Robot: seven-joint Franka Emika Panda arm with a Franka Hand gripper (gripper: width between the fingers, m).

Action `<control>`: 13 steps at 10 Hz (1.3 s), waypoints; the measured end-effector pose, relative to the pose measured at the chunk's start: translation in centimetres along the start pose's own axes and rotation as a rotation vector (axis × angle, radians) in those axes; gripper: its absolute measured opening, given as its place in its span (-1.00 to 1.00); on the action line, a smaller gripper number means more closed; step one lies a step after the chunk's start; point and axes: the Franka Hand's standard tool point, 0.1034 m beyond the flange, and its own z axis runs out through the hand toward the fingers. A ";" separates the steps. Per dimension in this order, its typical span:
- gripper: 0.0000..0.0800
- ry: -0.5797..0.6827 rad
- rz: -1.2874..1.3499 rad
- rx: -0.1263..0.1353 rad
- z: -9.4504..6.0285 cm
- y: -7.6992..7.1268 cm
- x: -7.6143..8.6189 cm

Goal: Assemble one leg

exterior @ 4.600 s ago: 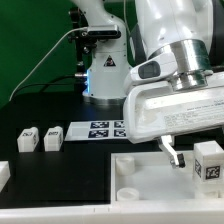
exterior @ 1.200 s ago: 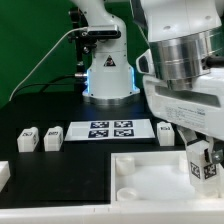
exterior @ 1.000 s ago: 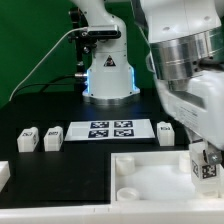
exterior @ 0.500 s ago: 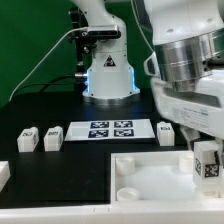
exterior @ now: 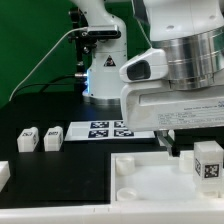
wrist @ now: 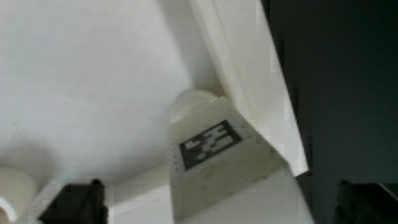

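The gripper (wrist: pixel 222 204) hangs above the white tray (exterior: pixel 150 186) with its two fingers spread apart, gripping nothing. The leg (exterior: pixel 207 163) stands upright just beyond the fingertips, centred between them, untouched, close against the tray's rim wall.

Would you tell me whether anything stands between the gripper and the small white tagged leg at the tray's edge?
Nothing visible does. The small white square-sectioned plastic leg stands at the edge of the large white square tray. The gripper hangs close beside it, jaws open, with only bare tray between them.
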 end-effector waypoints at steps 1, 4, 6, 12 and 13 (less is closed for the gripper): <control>0.62 -0.002 -0.165 -0.022 0.0 -0.4 0.1; 0.06 0.001 -0.215 -0.025 -0.1 -0.5 0.2; -0.27 0.002 -0.082 -0.019 -0.1 -0.5 0.2; -0.26 0.030 0.795 0.029 0.0 -0.2 0.5; -0.26 0.029 1.007 0.045 0.0 -0.2 0.5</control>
